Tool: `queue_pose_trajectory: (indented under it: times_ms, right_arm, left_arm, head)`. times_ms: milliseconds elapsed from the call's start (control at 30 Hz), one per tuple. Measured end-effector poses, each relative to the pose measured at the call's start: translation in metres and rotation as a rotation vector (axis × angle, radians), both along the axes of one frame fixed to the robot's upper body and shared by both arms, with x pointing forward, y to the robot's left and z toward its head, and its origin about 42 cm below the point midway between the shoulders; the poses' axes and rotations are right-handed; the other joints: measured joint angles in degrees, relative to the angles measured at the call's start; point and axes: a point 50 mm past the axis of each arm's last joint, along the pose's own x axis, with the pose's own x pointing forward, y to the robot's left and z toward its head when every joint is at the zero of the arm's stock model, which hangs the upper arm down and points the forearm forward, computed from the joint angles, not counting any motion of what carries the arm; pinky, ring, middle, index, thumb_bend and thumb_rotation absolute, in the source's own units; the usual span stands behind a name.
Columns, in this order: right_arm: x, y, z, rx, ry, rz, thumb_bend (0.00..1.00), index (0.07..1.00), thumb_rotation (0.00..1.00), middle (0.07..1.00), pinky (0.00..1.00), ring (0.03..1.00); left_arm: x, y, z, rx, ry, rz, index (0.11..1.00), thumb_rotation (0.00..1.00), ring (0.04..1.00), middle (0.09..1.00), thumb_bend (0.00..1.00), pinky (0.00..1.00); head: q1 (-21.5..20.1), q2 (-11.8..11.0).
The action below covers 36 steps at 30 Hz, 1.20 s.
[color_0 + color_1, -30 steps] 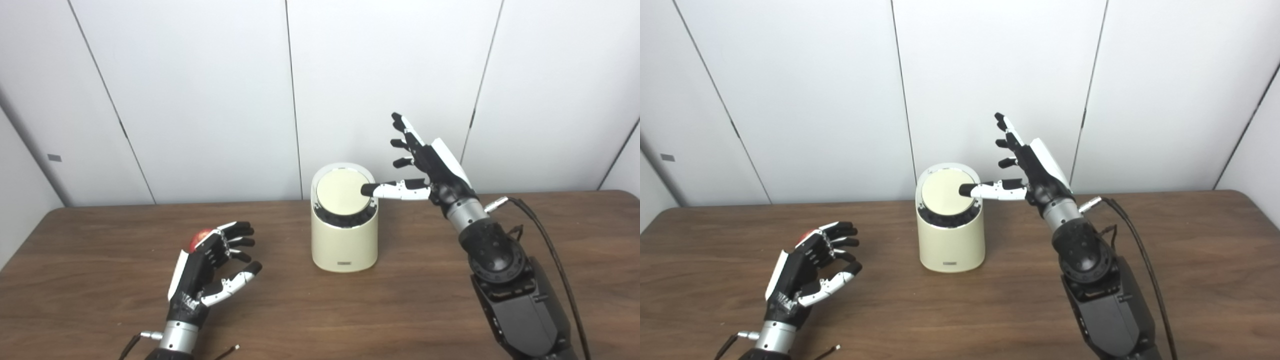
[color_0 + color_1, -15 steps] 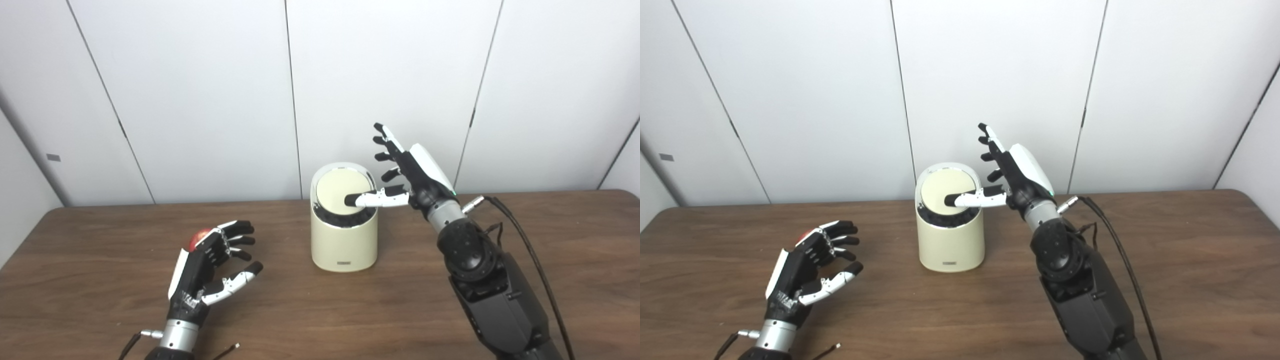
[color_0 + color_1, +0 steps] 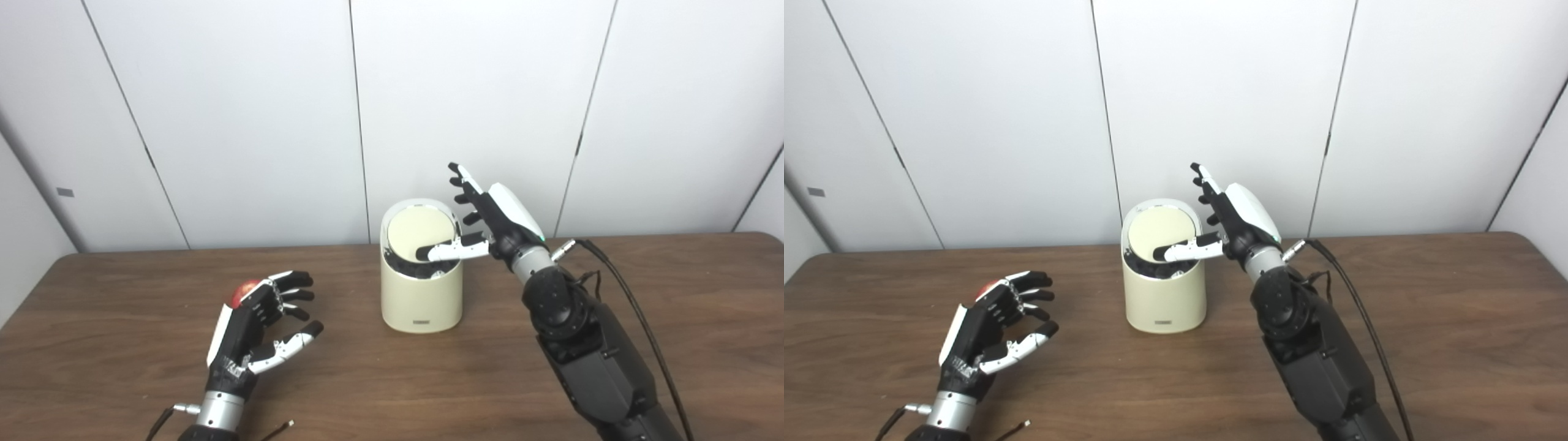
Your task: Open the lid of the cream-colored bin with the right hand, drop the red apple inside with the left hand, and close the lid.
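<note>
1. A cream bin (image 3: 421, 294) stands upright on the brown tabletop (image 3: 392, 380), near the middle and close to the white wall (image 3: 245, 122) behind it.
2. The round lid (image 3: 419, 236) on top of the bin is shut. Its front edge is not pushed down into the bin, and a dark rim shows in front of it.
3. The right hand (image 3: 490, 217) is up by the right side of the bin. Its thumb (image 3: 444, 251) reaches out sideways and presses on the low front part of the lid.
4. The other fingers (image 3: 462, 180) of the right hand are spread apart and point up. They hold nothing.
5. The right arm (image 3: 588, 355) comes up from the bottom right, and a black cable (image 3: 637, 318) hangs beside it.
6. The left hand (image 3: 257, 327) is low over the tabletop on the left, well apart from the bin.
7. The left hand is partly closed. Its fingers curl a little and are apart from each other, and it holds nothing.
8. The red apple (image 3: 245, 289) sits on the tabletop just behind the left hand. Only a small red part peeks out past the fingers, so I cannot tell if they touch it.
9. The apple is not in the bin.
</note>
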Motion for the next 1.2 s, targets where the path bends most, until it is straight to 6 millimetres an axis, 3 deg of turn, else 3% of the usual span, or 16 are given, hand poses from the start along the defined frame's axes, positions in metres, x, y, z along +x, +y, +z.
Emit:
queue_pose_trajectory:
  times_ms: [233,633,1000,1200]
  right_arm:
    - [0.003,0.0,0.001,-0.009,-0.004,-0.011,0.85,0.987,0.32,0.926,0.62,0.826]
    - [0.008,-0.006,-0.004,-0.028,0.017,-0.034,0.86,0.981,0.32,0.928,0.65,0.84]
    - [0.011,0.001,0.006,-0.102,0.005,-0.033,0.91,0.975,0.29,0.942,0.67,0.873]
    - [0.012,0.004,0.01,-0.127,-0.01,-0.028,0.94,0.974,0.27,0.926,0.65,0.838]
  left_arm:
    - [0.0,-0.001,0.0,0.001,-0.001,-0.004,0.73,0.0,0.676,0.733,0.61,0.54]
    - [-0.001,-0.003,0.0,0.004,-0.002,-0.021,0.73,0.0,0.669,0.731,0.63,0.53]
    - [-0.002,-0.006,0.0,0.013,-0.005,-0.033,0.737,0.0,0.677,0.739,0.62,0.54]
    - [-0.002,-0.007,0.001,0.015,-0.007,-0.036,0.734,0.02,0.673,0.735,0.63,0.54]
  head:
    - [0.0,0.3]
    - [0.0,0.9]
    - [0.5,1.3]
    - [1.1,1.7]
